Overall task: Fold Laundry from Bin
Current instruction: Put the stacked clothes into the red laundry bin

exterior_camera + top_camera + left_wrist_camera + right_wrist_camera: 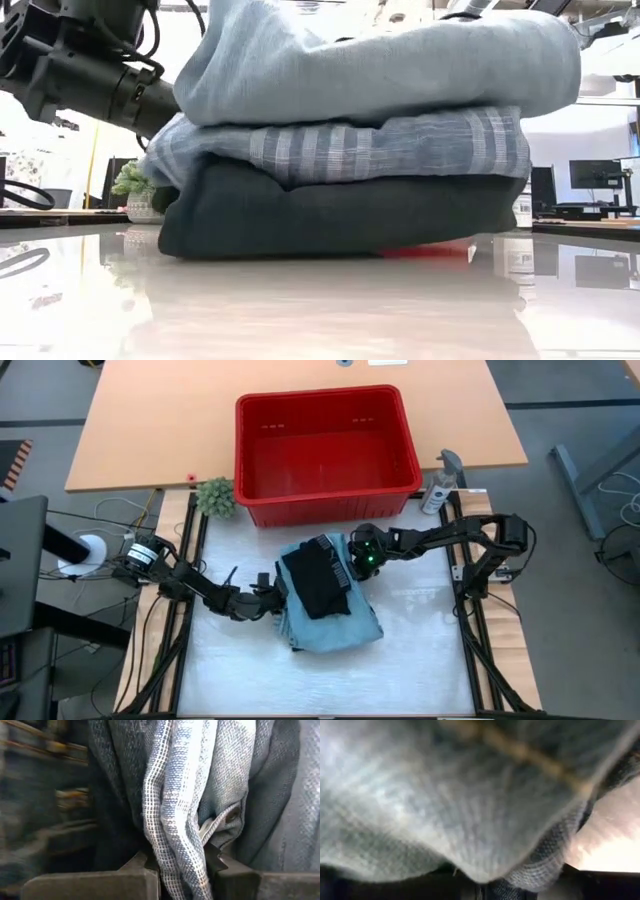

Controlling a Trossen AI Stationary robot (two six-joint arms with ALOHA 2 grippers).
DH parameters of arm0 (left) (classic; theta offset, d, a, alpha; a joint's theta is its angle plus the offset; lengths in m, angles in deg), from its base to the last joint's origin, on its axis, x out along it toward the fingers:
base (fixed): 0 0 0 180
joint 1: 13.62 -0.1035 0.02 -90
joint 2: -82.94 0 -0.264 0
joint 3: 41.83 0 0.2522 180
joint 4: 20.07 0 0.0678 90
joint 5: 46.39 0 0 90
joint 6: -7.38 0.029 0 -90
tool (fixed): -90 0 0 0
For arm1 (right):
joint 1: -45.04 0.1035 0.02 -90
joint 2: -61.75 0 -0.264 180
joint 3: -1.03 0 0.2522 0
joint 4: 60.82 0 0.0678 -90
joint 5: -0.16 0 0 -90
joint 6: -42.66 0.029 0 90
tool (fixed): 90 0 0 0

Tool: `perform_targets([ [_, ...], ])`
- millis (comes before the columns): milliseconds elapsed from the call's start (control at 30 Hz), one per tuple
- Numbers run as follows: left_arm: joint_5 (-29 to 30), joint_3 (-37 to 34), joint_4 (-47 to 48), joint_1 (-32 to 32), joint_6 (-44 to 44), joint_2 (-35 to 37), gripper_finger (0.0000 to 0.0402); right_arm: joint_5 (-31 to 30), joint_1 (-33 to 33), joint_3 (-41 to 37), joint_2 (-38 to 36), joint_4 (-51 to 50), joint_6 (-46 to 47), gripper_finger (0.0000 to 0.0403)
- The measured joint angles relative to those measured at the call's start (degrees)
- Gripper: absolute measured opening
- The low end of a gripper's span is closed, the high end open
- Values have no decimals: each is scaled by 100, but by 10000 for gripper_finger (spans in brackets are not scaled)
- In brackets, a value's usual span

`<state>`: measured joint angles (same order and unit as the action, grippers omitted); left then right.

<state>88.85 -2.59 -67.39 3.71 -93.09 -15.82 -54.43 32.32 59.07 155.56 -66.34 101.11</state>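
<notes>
A stack of folded laundry (325, 600) is held over the white mat in front of the red bin (320, 396). In the low view a dark garment (340, 215) is just above the table, with a blue-grey striped cloth (380, 145) on it and light blue denim (380, 60) on top. From above, a black garment (318, 578) lies over the denim. My left gripper (278, 592) is at the stack's left side, shut on cloth. My right gripper (352, 560) is at the stack's far right side, buried in cloth. My left gripper pinches a fold of the blue-grey striped cloth (175, 840) between its two fingers (142, 870), coming level from the table's left. Denim layers lie against the fingers on both sides. The stack is held just above the table. My right gripper is shut on cloth at the stack's far right edge, coming from the table's right. A bunch of striped cloth (525, 875) sits between the dark fingers (420, 887). Light denim (445, 805) covers most of the wrist view and hides how many layers are held.
The bin holds nothing that I can see. A small green plant (215, 497) stands by its near left corner and a spray bottle (440, 485) by its right side. Open mat (420, 660) lies near and right of the stack.
</notes>
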Motion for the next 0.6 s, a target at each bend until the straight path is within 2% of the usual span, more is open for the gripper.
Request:
perform_targets([
  [133, -100, 31, -467, -134, 100, 0, 41, -40, 60, 9, -108, -69, 130, 100],
  [367, -579, 339, -509, -340, 155, 11, 41, 62, 69, 211, -197, -224, 282, 100],
  [600, -707, 369, -508, -407, 298, 301, 41, 32, 37, 573, -554, -1110, -37, 100],
])
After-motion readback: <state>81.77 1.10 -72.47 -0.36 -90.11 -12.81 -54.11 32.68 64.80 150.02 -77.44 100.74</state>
